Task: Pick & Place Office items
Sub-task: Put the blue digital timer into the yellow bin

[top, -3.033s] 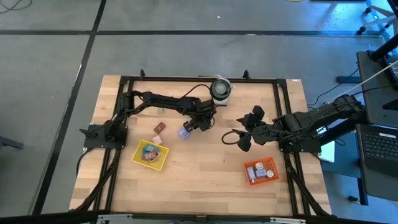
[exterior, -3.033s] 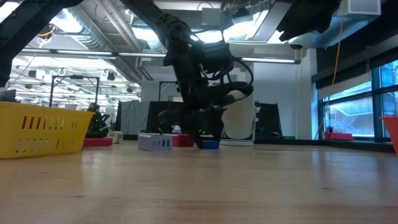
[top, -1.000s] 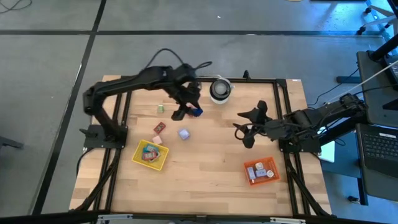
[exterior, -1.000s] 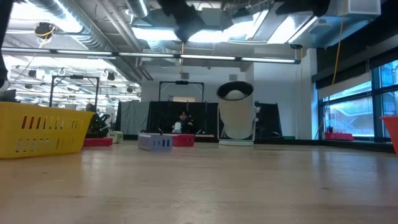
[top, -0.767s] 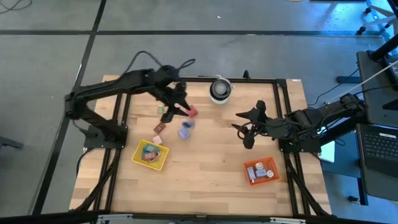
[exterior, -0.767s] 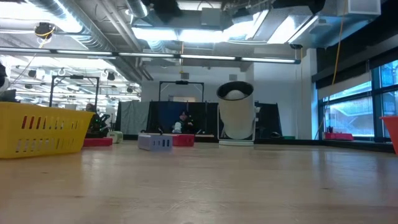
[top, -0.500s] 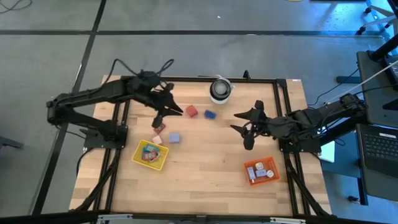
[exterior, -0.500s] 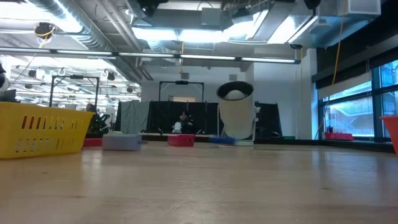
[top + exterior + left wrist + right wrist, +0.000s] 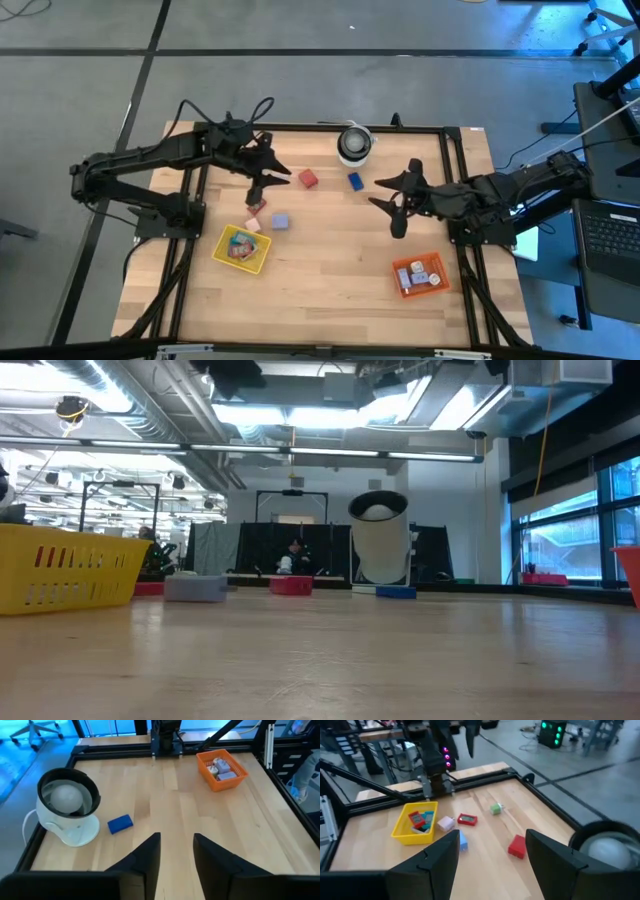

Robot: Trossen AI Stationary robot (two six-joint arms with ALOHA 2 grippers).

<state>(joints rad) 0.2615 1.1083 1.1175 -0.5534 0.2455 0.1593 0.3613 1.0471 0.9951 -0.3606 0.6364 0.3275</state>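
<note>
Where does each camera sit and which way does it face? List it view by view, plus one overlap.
High: overhead, straight down on the table; left gripper and right gripper show.
Low: table height, level toward the white lamp.
Left wrist: past its own fingers toward the orange tray.
Right wrist: past its own fingers toward the yellow tray.
Shared: high and left wrist both show the blue block.

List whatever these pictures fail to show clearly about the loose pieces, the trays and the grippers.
- Yellow tray: the high view shows coloured pieces inside, too small to count; in the low view its wall hides them.
- Orange tray: cut off by the low view's right edge.
- Green piece: hidden under the left gripper in the high view.
- Right gripper: above the low view's frame, so its height is unclear.
</note>
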